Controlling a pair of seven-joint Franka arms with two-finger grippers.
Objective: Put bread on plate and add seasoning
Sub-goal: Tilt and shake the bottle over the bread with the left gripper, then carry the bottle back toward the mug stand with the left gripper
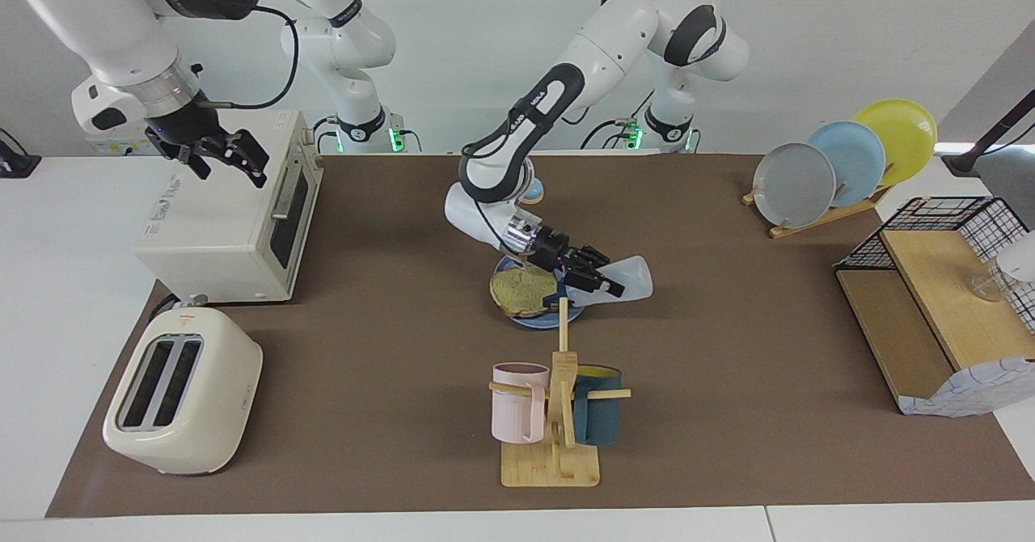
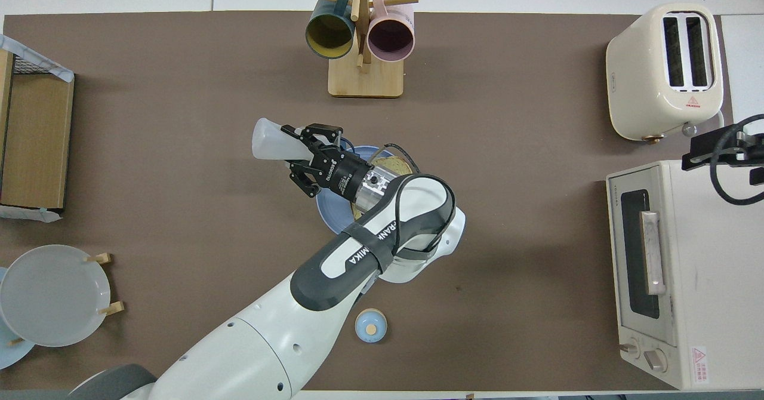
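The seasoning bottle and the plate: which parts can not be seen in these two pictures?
- Seasoning bottle cap: partly hidden in both views by the left gripper shut on the bottle.
- Blue plate: overhead view, largely covered by the left arm; facing view, partly by the bread.
- Whether seasoning falls: too small to tell.
- Right gripper: overhead view, cut by the edge.

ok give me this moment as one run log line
left pincer: shut on seasoning bottle, tipped beside plate | bread: on plate | right pincer: open, waiting over toaster oven
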